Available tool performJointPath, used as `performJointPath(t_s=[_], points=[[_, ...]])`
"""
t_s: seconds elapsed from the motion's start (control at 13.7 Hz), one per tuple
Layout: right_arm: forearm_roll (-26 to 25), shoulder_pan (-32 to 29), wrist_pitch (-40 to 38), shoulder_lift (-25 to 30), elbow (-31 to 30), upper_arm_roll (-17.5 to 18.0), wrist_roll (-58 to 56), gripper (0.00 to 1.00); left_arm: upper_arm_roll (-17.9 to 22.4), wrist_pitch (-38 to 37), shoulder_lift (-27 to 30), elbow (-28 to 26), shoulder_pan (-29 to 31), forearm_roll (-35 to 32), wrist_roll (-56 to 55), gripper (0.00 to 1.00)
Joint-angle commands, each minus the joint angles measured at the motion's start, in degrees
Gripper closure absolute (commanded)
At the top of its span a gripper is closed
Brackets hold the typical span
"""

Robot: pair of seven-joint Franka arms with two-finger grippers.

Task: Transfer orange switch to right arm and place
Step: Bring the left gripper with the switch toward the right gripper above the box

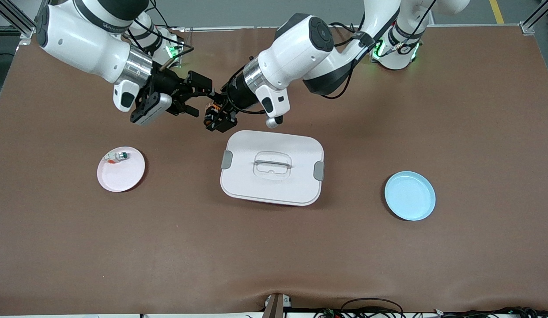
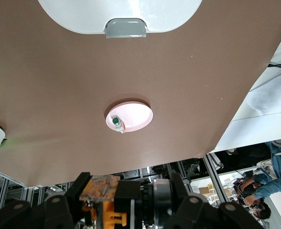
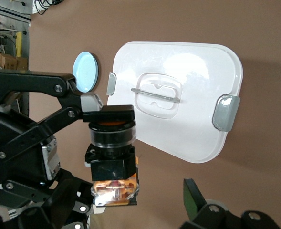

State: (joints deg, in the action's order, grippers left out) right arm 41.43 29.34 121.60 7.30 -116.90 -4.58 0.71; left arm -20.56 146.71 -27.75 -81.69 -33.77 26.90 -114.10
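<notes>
The orange switch point(image 1: 214, 110), black-bodied with a round orange cap, hangs in the air over the bare table beside the white box. My left gripper point(image 1: 218, 119) is shut on it. In the left wrist view the switch point(image 2: 102, 202) sits between the left gripper's point(image 2: 116, 198) jaws. My right gripper point(image 1: 198, 98) is open, with its fingers on either side of the switch and not touching it. The right wrist view shows the switch point(image 3: 112, 148), its clear-and-orange end between the right gripper's point(image 3: 140, 210) spread fingers point(image 3: 193, 200).
A white lidded box point(image 1: 272, 185) with grey clips lies mid-table. A pink plate point(image 1: 121, 179) toward the right arm's end holds a small white-and-teal part point(image 1: 117, 156). A blue plate point(image 1: 410, 195) lies toward the left arm's end.
</notes>
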Motion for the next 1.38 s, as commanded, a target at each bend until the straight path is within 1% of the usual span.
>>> performJointPath(t_s=[0.0, 0.51, 0.95, 1.17, 1.24, 1.31], points=[[0.4, 0.8, 0.5, 1.0, -1.1, -0.4, -0.5, 0.00, 0.3, 0.5, 0.9, 0.1, -0.5, -0.9, -1.3, 0.86], [0.4, 0.3, 0.6, 0.8, -1.0, -0.4, -0.6, 0.00, 0.3, 0.5, 0.9, 0.1, -0.6, -0.9, -1.4, 0.86], [0.4, 0.7, 3.7, -0.5, -0.7, -0.4, -0.6, 0.00, 0.3, 0.5, 1.0, 0.0, -2.1, -0.9, -1.4, 0.86], [0.4, 0.7, 3.3, -0.4, -0.8, -0.4, -0.6, 0.00, 0.3, 0.5, 1.1, 0.0, -2.2, -0.9, -1.4, 0.86], [0.3, 0.8, 3.3, -0.4, -0.8, -0.4, -0.7, 0.01, 0.3, 0.5, 1.1, 0.0, -2.2, -0.9, -1.4, 0.86], [0.3, 0.8, 3.3, -0.3, -0.9, -0.4, -0.7, 0.06, 0.3, 0.5, 1.1, 0.0, -2.2, -0.9, -1.4, 0.86]])
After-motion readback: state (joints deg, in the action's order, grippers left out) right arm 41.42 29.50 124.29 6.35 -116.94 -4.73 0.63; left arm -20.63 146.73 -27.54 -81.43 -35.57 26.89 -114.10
